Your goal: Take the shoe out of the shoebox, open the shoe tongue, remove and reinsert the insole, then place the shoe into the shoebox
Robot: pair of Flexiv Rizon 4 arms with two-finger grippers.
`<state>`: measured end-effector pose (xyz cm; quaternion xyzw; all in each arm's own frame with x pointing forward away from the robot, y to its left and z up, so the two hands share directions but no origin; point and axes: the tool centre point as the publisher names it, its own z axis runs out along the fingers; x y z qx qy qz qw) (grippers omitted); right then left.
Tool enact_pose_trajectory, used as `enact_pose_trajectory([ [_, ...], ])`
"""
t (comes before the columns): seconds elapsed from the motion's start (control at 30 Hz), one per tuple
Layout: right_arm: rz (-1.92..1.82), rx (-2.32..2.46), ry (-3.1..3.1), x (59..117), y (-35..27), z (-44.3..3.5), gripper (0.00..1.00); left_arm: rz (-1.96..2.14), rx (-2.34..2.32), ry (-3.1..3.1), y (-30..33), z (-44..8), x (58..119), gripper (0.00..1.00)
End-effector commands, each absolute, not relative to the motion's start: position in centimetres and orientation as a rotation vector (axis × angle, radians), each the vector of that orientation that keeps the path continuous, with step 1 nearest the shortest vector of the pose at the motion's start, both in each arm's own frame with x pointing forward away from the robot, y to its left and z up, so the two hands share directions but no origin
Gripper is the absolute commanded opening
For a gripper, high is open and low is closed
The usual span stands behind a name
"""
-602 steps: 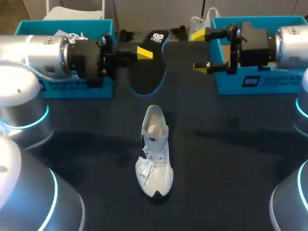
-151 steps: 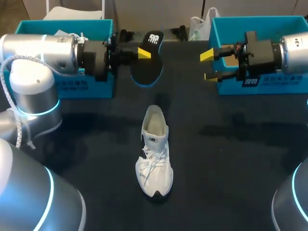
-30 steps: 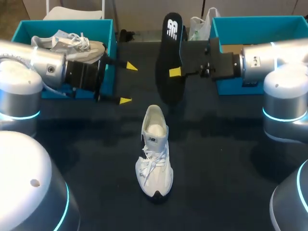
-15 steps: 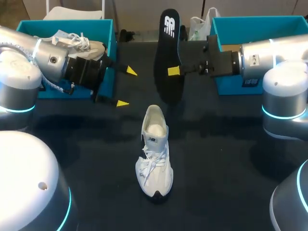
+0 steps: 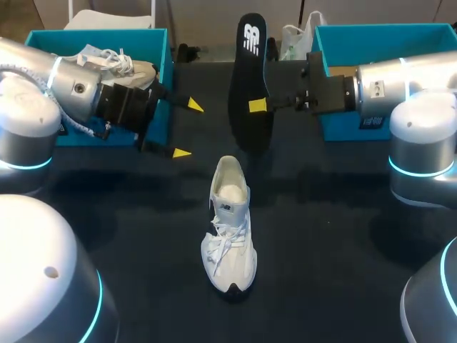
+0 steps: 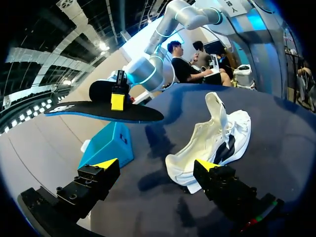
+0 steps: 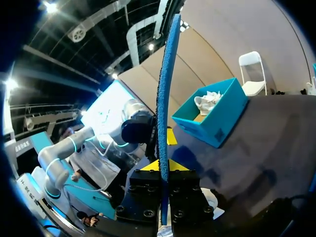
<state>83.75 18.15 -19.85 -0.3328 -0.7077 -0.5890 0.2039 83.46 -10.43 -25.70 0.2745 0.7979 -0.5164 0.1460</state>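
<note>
The white shoe (image 5: 230, 229) stands on the dark table (image 5: 343, 236), out of any box, with its toe toward the robot and its heel opening facing away. The collar gapes wide, which would leave room for the insole to go back in. The black insole (image 5: 250, 78) is outside the shoe and off the table, just beyond the heel. The right gripper (image 5: 257, 106) has its jaws closed on the insole's edge about midway along, with the insole held roughly flat. Its length roughly lines up with the shoe, probably to make reinsertion easier. The left gripper (image 5: 188, 128) hangs beside the heel, between the left box (image 5: 93, 33) and the shoe. Its jaws are spread wide and hold nothing, seemingly ready to steady the shoe. A second shoe (image 5: 107, 61) lies in the left box.
</note>
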Motion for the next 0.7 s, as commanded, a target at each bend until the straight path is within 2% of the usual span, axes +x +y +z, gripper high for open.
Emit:
enact_pose_trajectory([
  [0.03, -1.64, -0.93, -1.977, 83.9, 18.4, -19.9, 0.0, -1.485, 0.793, 2.3, -10.4, -25.6, 83.5, 1.0],
  [0.7, -1.771, -0.837, -2.093, 82.5, 17.6, -22.5, 0.0, -1.258, 0.558, 2.843, -9.4, -28.6, 81.3, 1.0],
])
